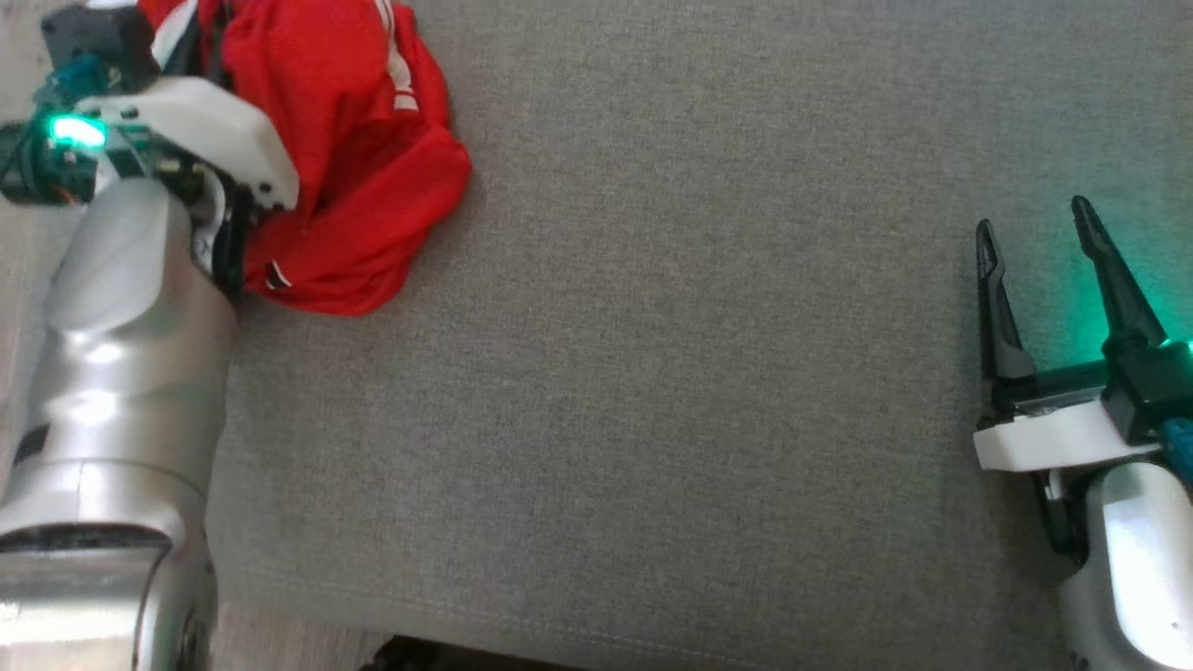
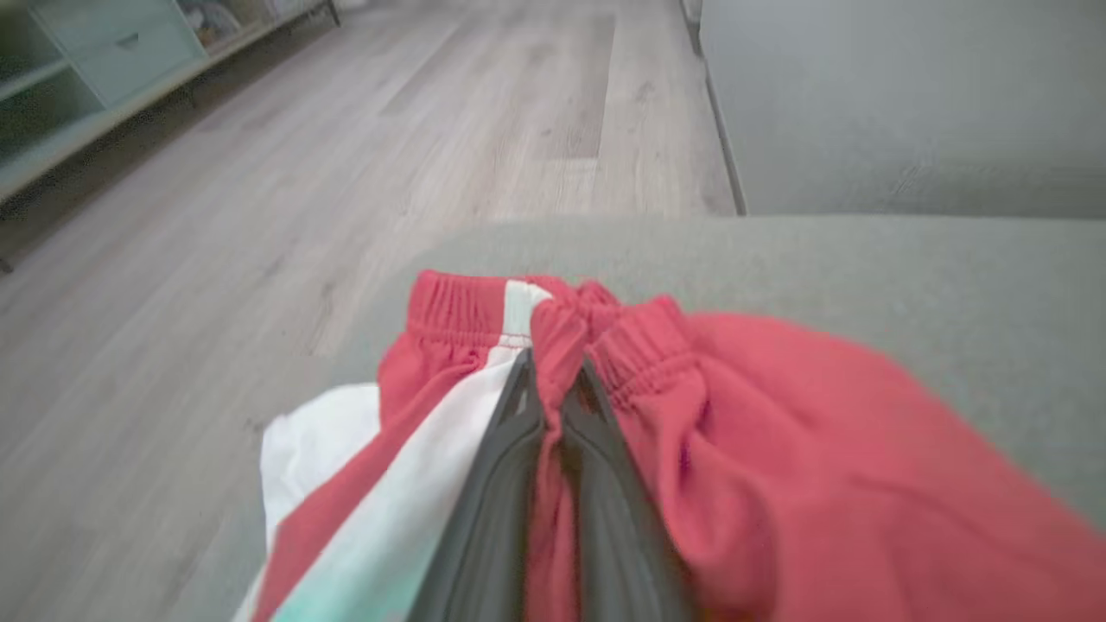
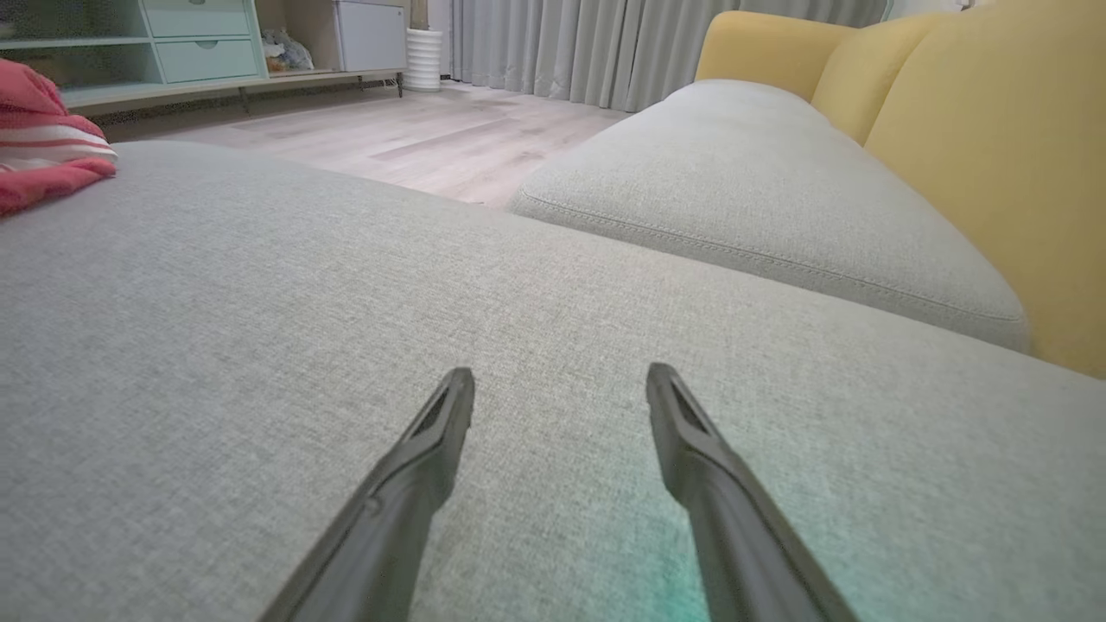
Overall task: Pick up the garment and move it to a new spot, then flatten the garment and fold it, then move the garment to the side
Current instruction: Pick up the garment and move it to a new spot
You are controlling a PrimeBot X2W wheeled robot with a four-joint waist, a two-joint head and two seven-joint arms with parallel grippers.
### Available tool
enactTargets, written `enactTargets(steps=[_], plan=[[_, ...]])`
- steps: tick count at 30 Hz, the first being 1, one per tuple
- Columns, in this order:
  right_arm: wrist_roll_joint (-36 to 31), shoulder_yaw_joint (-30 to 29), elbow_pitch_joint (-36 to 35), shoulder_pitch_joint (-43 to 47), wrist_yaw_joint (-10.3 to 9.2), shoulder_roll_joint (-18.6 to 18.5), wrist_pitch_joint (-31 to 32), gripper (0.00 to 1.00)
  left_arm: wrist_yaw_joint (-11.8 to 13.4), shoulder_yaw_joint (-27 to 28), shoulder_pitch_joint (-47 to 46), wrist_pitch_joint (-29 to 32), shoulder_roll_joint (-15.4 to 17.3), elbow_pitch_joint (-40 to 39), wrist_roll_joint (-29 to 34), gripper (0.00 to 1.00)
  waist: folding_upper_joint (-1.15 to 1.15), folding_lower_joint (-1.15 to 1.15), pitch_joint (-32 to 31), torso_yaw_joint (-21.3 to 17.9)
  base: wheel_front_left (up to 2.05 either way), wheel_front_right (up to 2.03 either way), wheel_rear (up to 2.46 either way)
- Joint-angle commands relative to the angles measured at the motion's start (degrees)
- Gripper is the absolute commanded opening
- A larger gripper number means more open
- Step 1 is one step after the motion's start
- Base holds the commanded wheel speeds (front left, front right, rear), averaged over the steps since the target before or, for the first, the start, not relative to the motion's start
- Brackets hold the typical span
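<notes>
A crumpled red fabric garment with white stripes and an elastic waistband (image 1: 354, 168) sits bunched in the upper left of the head view, on a broad grey woven sofa cushion (image 1: 652, 373) close to its left edge. The silver left forearm (image 1: 121, 373) rises along the left side of that frame and partly covers the cloth. In the left wrist view the left end effector (image 2: 553, 371) has its two dark fingers pressed nearly together with a fold of red fabric pinched between them, just below the gathered waistband; the cloth at the right of that frame is blurred, and pale wooden floor (image 2: 346, 173) fills the upper left. The right end effector (image 1: 1033, 219) is at the right edge of the head view, well apart from the garment, its fingers spread wide and holding nothing, over bare cushion lit by a green glow. The right wrist view shows those parted fingers (image 3: 432, 449) above the grey weave, the garment at the far left edge, and a yellow upholstered backrest (image 3: 994, 130) at the upper right.
</notes>
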Motion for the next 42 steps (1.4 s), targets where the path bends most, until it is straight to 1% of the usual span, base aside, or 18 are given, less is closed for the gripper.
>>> enactTargets(steps=[1, 4, 5, 6, 10, 11, 14, 18, 21, 24, 26, 27, 29, 33, 37, 40, 41, 42], plan=[[-0.3, 1.4, -0.6, -0.1, -0.04, 0.3, -0.3, 1.00, -0.2, 0.6, -2.7, -1.8, 3.5, -1.5, 0.4, 0.00, 0.01, -0.02, -1.1, 0.0, 0.00, 0.00, 0.00], [0.2, 2.0, 0.1, 0.0, -0.04, 1.2, -0.3, 1.00, -0.6, -1.1, -4.6, -4.8, 3.9, -1.4, 1.5, 0.00, 0.01, -0.02, -4.0, -0.5, 0.00, 0.00, 0.00], [0.7, 2.7, 0.8, 0.4, -0.04, 2.0, -0.3, 1.00, -0.8, -2.5, -5.9, -6.2, 4.2, -1.8, 2.2, 0.00, 0.01, -0.02, -6.9, -1.3, 0.00, 0.00, 0.00], [1.0, 3.0, 1.1, 0.6, -0.04, 2.4, -0.3, 1.00, -0.9, -3.1, -6.6, -6.7, 4.4, -2.2, 2.5, 0.00, 0.01, -0.02, -8.5, -1.9, 0.00, 0.00, 0.00], [2.1, 4.0, 2.2, 2.3, -0.04, 3.9, -0.3, 1.00, -1.4, -6.6, -9.1, -7.1, 4.3, -4.4, 3.1, 0.00, 0.01, -0.02, -15.2, -5.6, 0.00, 0.00, 0.00], [2.4, 4.3, 2.4, 2.7, -0.04, 4.2, -0.3, 1.00, -1.5, -7.8, -9.7, -6.9, 4.1, -5.1, 2.9, 0.00, 0.01, -0.02, -16.8, -6.9, 0.00, 0.00, 0.00], [3.3, 4.8, 2.8, 4.2, -0.04, 4.7, -0.3, 1.00, -1.5, -13.7, -11.1, -5.7, 3.0, -8.2, 0.7, 0.00, 0.01, -0.02, -21.1, -11.4, 0.00, 0.00, 0.00], [5.6, 5.9, 2.9, 5.8, -0.04, 4.8, -0.3, 1.00, -1.6, -22.0, -13.0, -3.8, 2.8, -13.4, -4.4, 0.00, 0.01, -0.02, -25.2, -18.2, 0.00, 0.00, 0.00], [7.4, 7.0, 2.5, 6.8, -0.04, 4.8, -0.3, 1.00, -1.6, -27.0, -14.7, -3.3, 2.9, -17.2, -8.3, 0.00, 0.01, -0.02, -27.1, -23.4, 0.00, 0.00, 0.00], [8.5, 7.7, 2.1, 7.5, -0.04, 4.8, -0.3, 1.00, -1.6, -29.4, -16.2, -4.4, 2.5, -19.4, -11.4, 0.00, 0.01, -0.02, -27.7, -27.8, 0.00, 0.00, 0.00], [9.2, 8.1, 2.0, 7.7, -0.04, 4.8, -0.3, 1.00, -1.6, -30.1, -16.1, -5.1, 1.8, -19.2, -12.9, 0.00, 0.01, -0.02, -27.7, -30.2, 0.00, 0.00, 0.00], [9.2, 8.1, 2.0, 7.7, -0.04, 4.8, -0.3, 1.00, -1.6, -30.1, -16.1, -5.1, 1.8, -19.2, -12.9, 0.00, 0.01, -0.02, -27.7, -30.2, 0.00, 0.00, 0.00], [10.0, 8.6, 1.6, 7.7, -0.04, 4.9, -0.3, 1.00, -1.6, -31.4, -14.8, -5.5, 0.8, -18.5, -14.0, 0.00, 0.01, -0.02, -27.2, -32.1, 0.00, 0.00, 0.00], [11.3, 9.7, 0.4, 7.4, -0.04, 4.9, -0.3, 1.00, -1.6, -35.3, -8.5, -8.7, -1.5, -16.3, -15.4, 0.00, 0.01, -0.02, -24.7, -33.7, 0.00, 0.00, 0.00], [12.0, 10.2, 0.5, 7.3, -0.04, 4.9, -0.3, 1.00, -1.4, -38.2, 3.3, -12.7, -3.3, -11.9, -15.9, 0.00, 0.01, -0.02, -22.7, -33.6, 0.00, 0.00, 0.00], [11.8, 9.4, 0.8, 7.4, -0.04, 4.9, -0.3, 1.00, 0.2, -39.6, 13.0, -13.8, -4.0, -9.0, -15.7, 0.00, 0.01, -0.02, -21.8, -32.7, 0.00, 0.00, 0.00], [11.7, 9.1, 0.9, 7.6, -0.04, 4.9, -0.3, 1.00, 0.9, -39.1, 16.1, -13.9, -4.1, -8.6, -16.2, 0.45, 0.01, -0.02, -21.7, -32.2, 0.00, 0.00, 0.00], [11.6, 8.8, 1.0, 7.8, -0.04, 4.9, -0.3, 1.00, 2.1, -38.2, 18.7, -14.0, -4.2, -9.6, -16.4, 0.75, 0.01, -0.02, -21.8, -31.6, 0.00, 0.00, 0.00]])
